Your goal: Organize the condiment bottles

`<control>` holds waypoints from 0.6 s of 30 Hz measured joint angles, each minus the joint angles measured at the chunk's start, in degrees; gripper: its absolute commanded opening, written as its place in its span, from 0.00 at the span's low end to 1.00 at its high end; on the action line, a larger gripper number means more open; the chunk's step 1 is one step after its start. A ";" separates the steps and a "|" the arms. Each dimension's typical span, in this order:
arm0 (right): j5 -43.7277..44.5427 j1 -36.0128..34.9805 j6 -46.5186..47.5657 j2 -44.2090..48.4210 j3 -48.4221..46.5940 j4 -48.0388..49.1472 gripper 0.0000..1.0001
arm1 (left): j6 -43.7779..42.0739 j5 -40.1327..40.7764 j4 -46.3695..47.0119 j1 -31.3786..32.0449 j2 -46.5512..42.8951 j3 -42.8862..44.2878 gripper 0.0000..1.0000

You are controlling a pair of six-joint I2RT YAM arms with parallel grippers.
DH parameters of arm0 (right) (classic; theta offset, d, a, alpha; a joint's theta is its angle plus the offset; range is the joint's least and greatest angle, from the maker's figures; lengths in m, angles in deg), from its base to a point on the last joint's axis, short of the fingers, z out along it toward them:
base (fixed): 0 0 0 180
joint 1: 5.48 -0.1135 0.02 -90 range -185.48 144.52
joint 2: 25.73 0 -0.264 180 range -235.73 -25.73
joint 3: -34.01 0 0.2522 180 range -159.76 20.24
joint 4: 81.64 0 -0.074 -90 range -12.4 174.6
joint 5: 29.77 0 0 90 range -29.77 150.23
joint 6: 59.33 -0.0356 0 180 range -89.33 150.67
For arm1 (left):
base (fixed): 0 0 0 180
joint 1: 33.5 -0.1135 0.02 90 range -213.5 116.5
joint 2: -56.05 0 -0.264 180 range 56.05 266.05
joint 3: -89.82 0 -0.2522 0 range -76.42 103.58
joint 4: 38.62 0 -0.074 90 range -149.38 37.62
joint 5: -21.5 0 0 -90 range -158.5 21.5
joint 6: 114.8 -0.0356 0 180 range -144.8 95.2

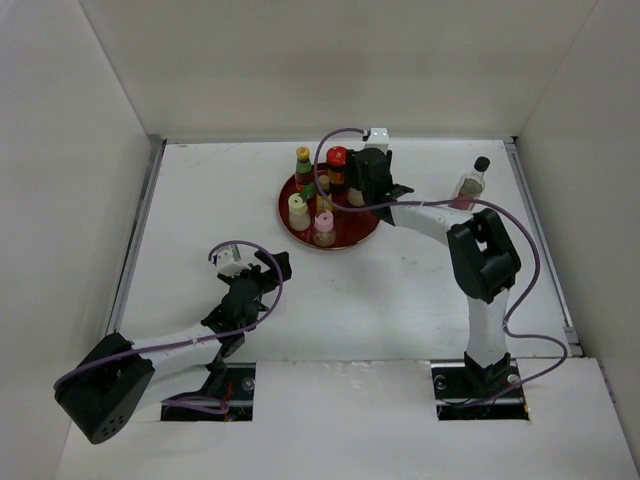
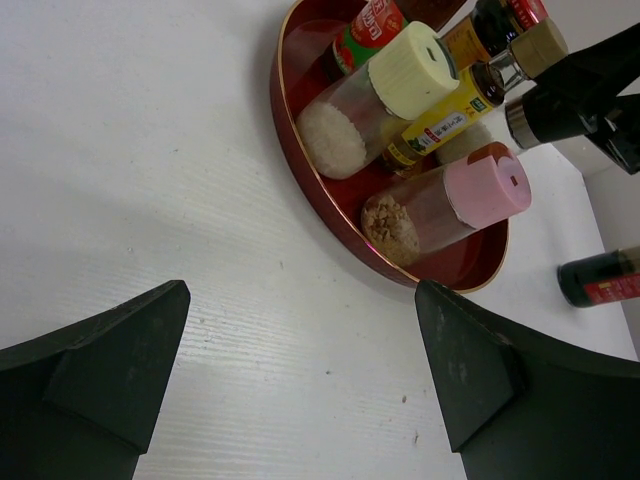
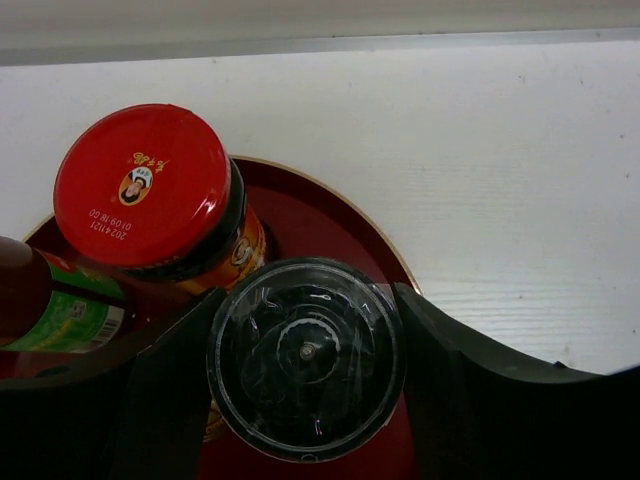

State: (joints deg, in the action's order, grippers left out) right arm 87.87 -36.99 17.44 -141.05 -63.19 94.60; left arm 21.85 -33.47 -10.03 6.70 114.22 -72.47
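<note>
A round red plate (image 1: 352,232) holds several condiment bottles: the red-lidded dark jar (image 1: 337,158), the green-red banded bottle (image 1: 303,172), the cream one (image 1: 298,210), the pink-capped one (image 1: 324,226) and the amber one (image 1: 323,198). My right gripper (image 1: 358,188) is over the plate's far right side. In the right wrist view its jaws (image 3: 307,298) are on both sides of the grey-lidded shaker (image 3: 306,357), beside the red lid (image 3: 142,185). The tall clear black-capped bottle (image 1: 472,182) stands alone on the table at the right. My left gripper (image 1: 275,268) is open and empty near the plate's front (image 2: 302,290).
White walls enclose the table on the left, back and right. The right arm's forearm (image 1: 430,222) stretches between the plate and the lone bottle. A purple cable (image 1: 330,150) loops over the plate's far side.
</note>
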 measured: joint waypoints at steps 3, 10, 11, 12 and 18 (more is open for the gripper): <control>0.00 0.09 -0.17 0.02 0.04 0.68 0.89 | 0.00 -0.11 0.02 0.00 0.00 0.00 1.00; 0.00 0.09 0.02 8.17 6.19 0.85 1.00 | -0.02 -0.17 0.37 0.00 0.02 0.00 1.00; 0.02 0.09 0.04 10.54 7.28 0.68 1.00 | 0.00 -0.20 0.37 0.00 0.02 0.00 1.00; 0.04 0.13 0.07 13.49 8.41 0.50 1.00 | 0.00 -0.22 0.37 0.00 0.02 0.00 1.00; 0.85 5.03 0.68 32.28 12.61 -0.22 1.00 | 0.00 -0.72 0.39 -0.04 0.02 0.00 1.00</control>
State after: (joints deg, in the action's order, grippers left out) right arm 88.72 -31.96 18.11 -108.77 -50.58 94.38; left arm 21.85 -34.19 -9.64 6.66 114.24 -72.47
